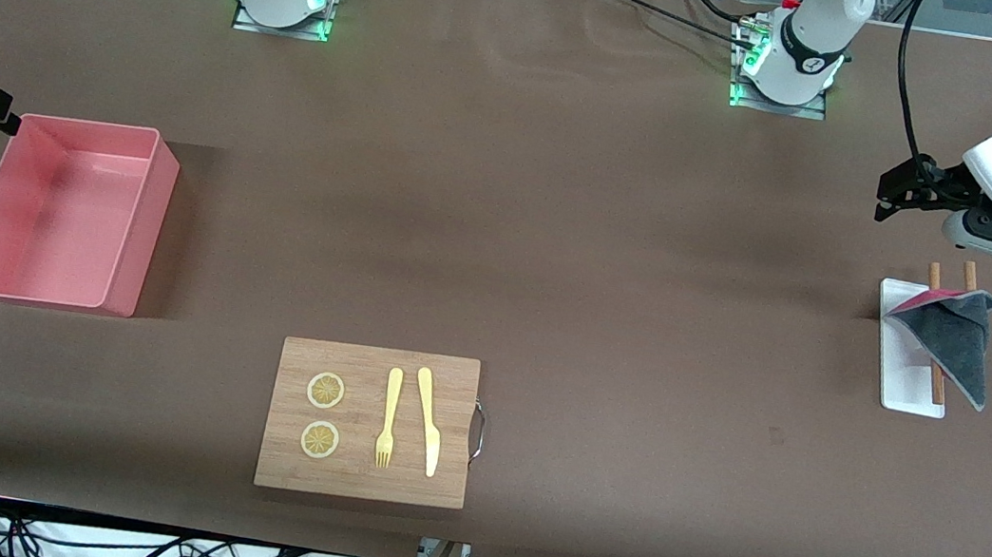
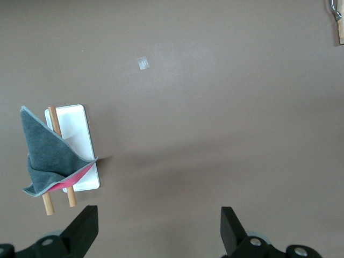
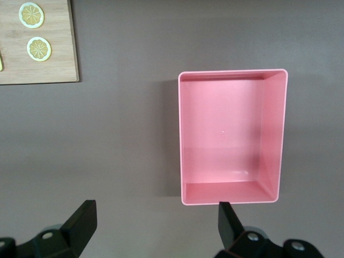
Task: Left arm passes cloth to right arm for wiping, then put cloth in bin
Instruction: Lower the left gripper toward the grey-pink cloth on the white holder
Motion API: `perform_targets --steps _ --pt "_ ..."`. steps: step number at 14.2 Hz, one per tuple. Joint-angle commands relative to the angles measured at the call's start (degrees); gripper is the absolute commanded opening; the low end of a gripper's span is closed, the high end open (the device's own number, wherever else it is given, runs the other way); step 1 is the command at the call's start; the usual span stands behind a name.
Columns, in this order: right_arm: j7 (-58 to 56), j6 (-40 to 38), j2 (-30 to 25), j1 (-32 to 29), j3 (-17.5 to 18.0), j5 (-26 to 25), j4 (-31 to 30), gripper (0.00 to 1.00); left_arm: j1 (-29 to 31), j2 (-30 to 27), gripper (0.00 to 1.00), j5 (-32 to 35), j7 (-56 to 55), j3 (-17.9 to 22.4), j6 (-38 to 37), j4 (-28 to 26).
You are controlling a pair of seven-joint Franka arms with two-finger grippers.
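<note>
Wooden board [image 1: 369, 422] waits untouched. Left gripper [image 2: 156, 228], fingers spread, hangs near the cloth [image 1: 953, 337]; pickup likely comes next. Right gripper [image 3: 153, 226], fingers apart, idles beside the bin [image 1: 64, 212].

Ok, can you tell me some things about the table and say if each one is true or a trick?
1. The cloth lies draped over two wooden sticks on a small white tray. True.
2. The bin has the cloth inside it. False: the bin holds nothing that shows.
3. The left gripper is squeezing the cloth. False: it is open and up in the air, holding nothing, with the cloth off to one side below it.
4. The wooden board carries two lemon slices, a fork and a knife. True.
5. The right gripper is open near the bin. True.
</note>
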Motion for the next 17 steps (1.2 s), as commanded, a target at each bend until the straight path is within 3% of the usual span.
perform_targets --steps 1,8,13,15,17 --pt "-0.18 -0.51 0.1 -0.37 0.24 -0.15 0.76 1.0 -0.46 1.08 1.0 0.78 -0.21 0.01 -1.87 1.76" --pt "-0.18 -0.51 0.1 -0.37 0.24 -0.07 0.76 1.0 -0.37 1.17 1.0 0.69 -0.47 -0.16 -2.13 1.68" --pt "-0.18 -0.51 0.01 -0.37 0.24 -0.07 0.76 1.0 0.06 0.99 1.0 1.39 0.75 -1.04 -8.1 1.33" --pt "-0.18 -0.42 0.01 -0.37 0.24 -0.07 0.76 1.0 0.59 1.08 1.0 1.83 9.15 -0.69 -9.08 0.89" --pt "-0.18 -0.42 0.1 -0.45 0.24 -0.07 0.76 1.0 2.08 1.08 1.0 6.38 17.85 -0.6 -9.86 0.01"
